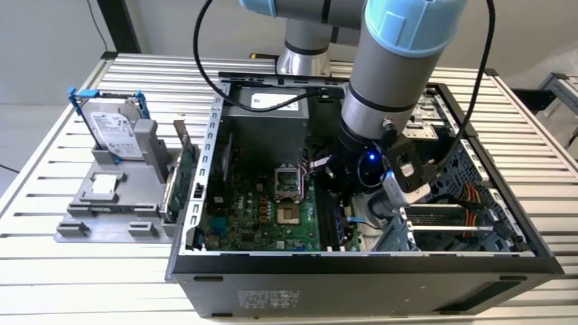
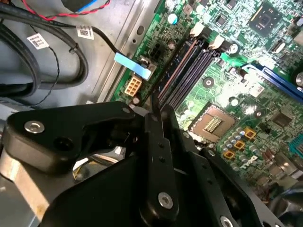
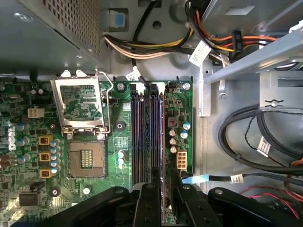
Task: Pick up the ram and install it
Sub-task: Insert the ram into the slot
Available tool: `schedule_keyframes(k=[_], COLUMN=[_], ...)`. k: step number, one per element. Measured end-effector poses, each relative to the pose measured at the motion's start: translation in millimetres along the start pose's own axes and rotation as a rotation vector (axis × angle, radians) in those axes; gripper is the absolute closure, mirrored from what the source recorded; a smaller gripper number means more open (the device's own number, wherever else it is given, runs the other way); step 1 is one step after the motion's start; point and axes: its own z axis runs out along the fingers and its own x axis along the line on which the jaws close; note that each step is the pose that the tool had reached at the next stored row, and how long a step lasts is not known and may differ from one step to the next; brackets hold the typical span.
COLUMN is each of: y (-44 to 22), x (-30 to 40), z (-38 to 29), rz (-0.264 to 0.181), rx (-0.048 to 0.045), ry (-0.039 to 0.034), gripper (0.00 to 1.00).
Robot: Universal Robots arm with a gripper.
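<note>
While the tool (image 3: 158, 198) is lowered inside the open computer case (image 1: 505, 223), nothing is gripped between its open fingers, just above the memory slots (image 3: 147, 132). For insertion, exact alignment with one slot is required.

Slatted table (image 1: 81, 271) under computer case (image 1: 361, 284)

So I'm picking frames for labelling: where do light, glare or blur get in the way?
Exterior view: even light, a blue LED glows on the arm's wrist. First wrist view: motherboard sharp, pale sheen on the case metal. Second wrist view: the near black end effector looks soft.
</note>
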Motion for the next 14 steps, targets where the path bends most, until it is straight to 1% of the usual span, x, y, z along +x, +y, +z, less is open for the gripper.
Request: schedule_keyframes(k=[1, 2, 7, 9, 14], y=[0.0, 0.0, 0.0, -0.1, -0.1], x=[0.0, 0.0, 0.0, 0.0, 0.0], z=[0.0, -0.1, -0.2, -0.1, -0.1], rz=[0.0, 0.0, 0.0, 0.0, 0.0], rx=[-0.0002, -0.0004, -0.0018, -0.0067, -0.0083], ry=[0.0, 0.0001, 0.0002, 0.0004, 0.0005], gripper=[0.0, 1.0, 1.0, 1.0, 1.0])
